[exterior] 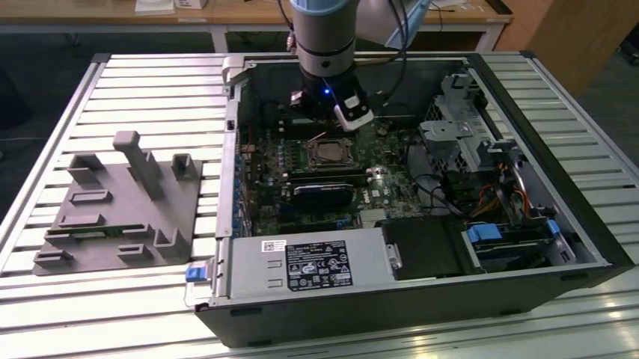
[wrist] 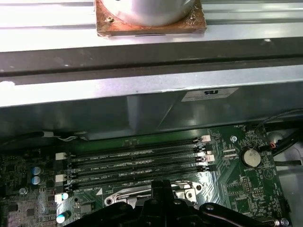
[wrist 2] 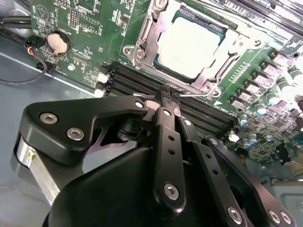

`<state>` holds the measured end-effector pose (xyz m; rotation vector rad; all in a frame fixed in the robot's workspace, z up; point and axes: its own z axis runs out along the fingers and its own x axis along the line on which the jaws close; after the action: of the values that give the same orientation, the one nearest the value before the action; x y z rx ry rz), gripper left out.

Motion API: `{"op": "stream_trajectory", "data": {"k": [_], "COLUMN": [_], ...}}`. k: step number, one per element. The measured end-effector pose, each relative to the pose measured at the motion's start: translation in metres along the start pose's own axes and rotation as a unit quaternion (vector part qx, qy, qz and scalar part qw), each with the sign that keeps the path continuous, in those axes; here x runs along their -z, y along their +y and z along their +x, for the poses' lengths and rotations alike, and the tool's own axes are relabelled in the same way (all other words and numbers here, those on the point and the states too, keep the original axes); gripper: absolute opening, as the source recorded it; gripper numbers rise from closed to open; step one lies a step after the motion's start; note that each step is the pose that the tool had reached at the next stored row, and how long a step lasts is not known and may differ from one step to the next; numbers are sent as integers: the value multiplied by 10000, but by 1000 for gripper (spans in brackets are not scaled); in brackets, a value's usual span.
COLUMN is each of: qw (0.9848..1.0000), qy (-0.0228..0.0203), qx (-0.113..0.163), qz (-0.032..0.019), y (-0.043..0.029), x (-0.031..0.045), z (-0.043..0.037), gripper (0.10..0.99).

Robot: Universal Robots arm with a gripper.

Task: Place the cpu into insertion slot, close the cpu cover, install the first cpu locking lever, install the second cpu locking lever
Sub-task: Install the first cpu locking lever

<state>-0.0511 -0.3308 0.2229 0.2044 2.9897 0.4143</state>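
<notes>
The cpu [wrist 2: 189, 45], a pale silvery square, lies in the insertion slot [exterior: 327, 153] on the green board. The cpu cover [wrist 2: 226, 47], a thin metal frame, lies flat around the chip. My gripper [wrist 2: 166, 97] hangs just over the socket's edge, on the side toward the black memory slots [wrist 2: 142, 80]. Its black fingers [wrist 2: 163, 142] are pressed together, and I see nothing between the tips. In the exterior view the gripper [exterior: 317, 133] sits right behind the socket, where a thin wire lever stands up beside it. The first wrist view has the gripper [wrist: 163, 189] over the socket's metal rim [wrist: 123, 194].
The open computer case [exterior: 230, 224] lies on a slatted metal table. A grey power-supply box [exterior: 299, 265] is at the front, and a drive cage [exterior: 459, 134] with cables stands on the exterior view's right. A grey fixture [exterior: 120, 202] stands outside the case. A coin battery [wrist 2: 56, 43] sits nearby.
</notes>
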Motion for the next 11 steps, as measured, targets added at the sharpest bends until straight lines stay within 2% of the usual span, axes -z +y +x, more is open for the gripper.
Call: {"op": "stream_trajectory", "data": {"k": [8, 11], "qw": [10000, 9999], "qy": [-21, -35], "qx": [-44, -57], "qz": [59, 122], "y": [52, 74], "x": [-63, -89], "z": [12, 8], "gripper": [106, 106]}}
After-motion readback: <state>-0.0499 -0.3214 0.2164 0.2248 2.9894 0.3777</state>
